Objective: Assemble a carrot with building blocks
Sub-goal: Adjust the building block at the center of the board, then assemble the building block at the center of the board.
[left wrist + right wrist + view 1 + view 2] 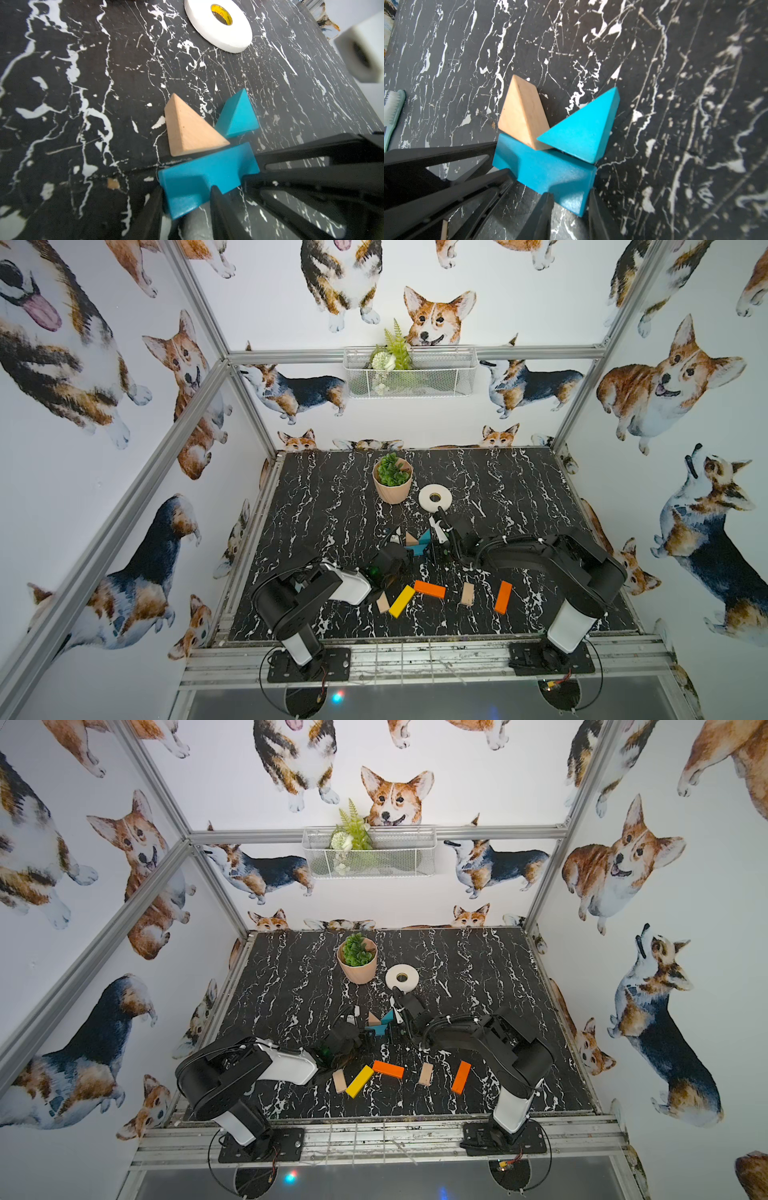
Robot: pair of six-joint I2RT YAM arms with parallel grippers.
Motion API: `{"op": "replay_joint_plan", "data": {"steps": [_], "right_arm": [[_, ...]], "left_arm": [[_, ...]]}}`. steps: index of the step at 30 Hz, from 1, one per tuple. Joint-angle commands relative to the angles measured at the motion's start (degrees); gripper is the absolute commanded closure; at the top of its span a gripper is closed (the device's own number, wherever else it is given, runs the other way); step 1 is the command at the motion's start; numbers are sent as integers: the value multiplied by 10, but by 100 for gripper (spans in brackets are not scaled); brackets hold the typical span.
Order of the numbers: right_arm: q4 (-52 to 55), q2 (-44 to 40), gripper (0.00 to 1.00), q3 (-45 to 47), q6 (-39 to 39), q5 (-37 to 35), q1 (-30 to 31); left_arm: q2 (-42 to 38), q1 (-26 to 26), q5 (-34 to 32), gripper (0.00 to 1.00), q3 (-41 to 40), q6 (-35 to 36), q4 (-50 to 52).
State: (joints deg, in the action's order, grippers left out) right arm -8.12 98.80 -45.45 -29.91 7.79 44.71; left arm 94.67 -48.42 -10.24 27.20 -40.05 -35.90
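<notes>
Left gripper (187,190): your fingers are pinching one end of the blue bar (209,170).
Right gripper (570,194): your fingers are pinching the other end of it.
Bar position: it is lying flat mid-table (332,510), between your two grippers.
Triangles: the wood triangle (521,116) and blue triangle (583,131) are sitting just beside each other at the bar's far side.
Loose blocks: orange bars (429,589), yellow bar (402,601) and wood blocks (468,594) are lying nearer your arm bases, apart from the bar.
Clutter: tape (435,497) and plant (392,481) are sitting beyond the triangles.
</notes>
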Motion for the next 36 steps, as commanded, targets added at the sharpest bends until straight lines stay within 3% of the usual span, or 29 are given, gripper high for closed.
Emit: {"op": "replay_joint_plan", "data": {"steps": [1, 4, 12, 19, 27, 36], "right_arm": [[12, -25, 62, 20, -5, 29, 5], [14, -59, 55, 43, -7, 18, 7], [40, -144, 55, 94, -19, -27, 48], [81, -224, 57, 132, -49, -65, 99], [108, -302, 57, 195, -110, -121, 175], [93, -305, 59, 216, -132, -112, 191]], "left_arm": [[-31, -6, 70, 53, 2, 11, 33], [-62, -5, 50, 50, -4, 19, 61], [-161, -7, 19, 49, -33, 27, 131], [-225, -67, 17, 52, -89, -10, 126], [-179, -108, 35, 54, -99, -11, 66], [-132, -122, 48, 54, -88, -6, 26]]}}
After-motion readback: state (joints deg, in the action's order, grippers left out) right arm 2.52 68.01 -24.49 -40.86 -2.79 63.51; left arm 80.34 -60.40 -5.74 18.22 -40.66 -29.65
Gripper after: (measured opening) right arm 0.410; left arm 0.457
